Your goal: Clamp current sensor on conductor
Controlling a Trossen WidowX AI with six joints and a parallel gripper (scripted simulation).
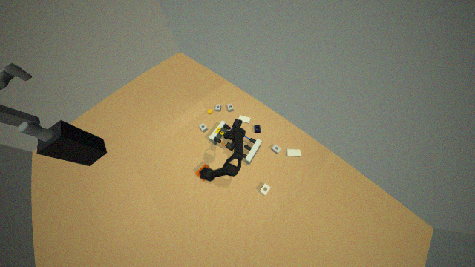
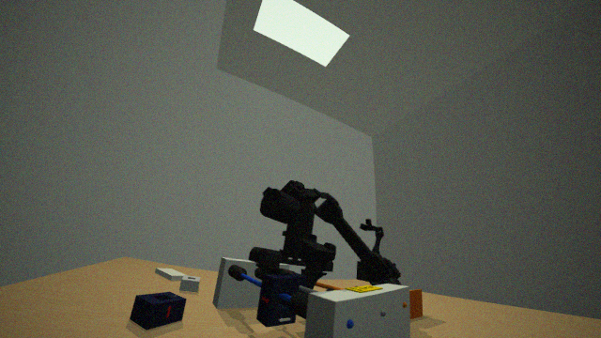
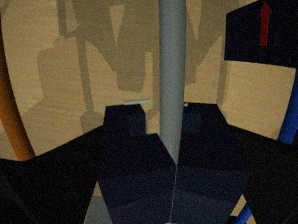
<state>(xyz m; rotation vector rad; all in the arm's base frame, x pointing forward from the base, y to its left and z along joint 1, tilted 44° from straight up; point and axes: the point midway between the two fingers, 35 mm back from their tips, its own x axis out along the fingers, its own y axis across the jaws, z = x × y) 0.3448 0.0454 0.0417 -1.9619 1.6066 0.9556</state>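
The dark blue split-core sensor [image 3: 137,165] straddles the grey conductor [image 3: 171,60] in the wrist view. Its two halves meet along a seam near the camera, while their far ends stand apart on either side of the conductor. No arrow shows on it. My gripper [image 3: 162,129] is shut on it, one finger against each outer side. In the exterior view the gripper [image 2: 292,273] is low between the terminal blocks, with the held sensor hidden. Another dark blue sensor [image 2: 282,300] [image 3: 257,37] with a red arrow sits at the blue conductor [image 2: 250,280] [image 3: 290,120]. No LOAD lettering is legible.
White terminal blocks [image 1: 253,151] [image 2: 359,312] hold the conductors' ends. A yellow label [image 2: 363,288] lies on the near block. The orange conductor [image 3: 11,117] runs left of the fingers. A dark blue block [image 1: 257,129] [image 2: 158,311] and a white square block [image 1: 265,189] stand apart.
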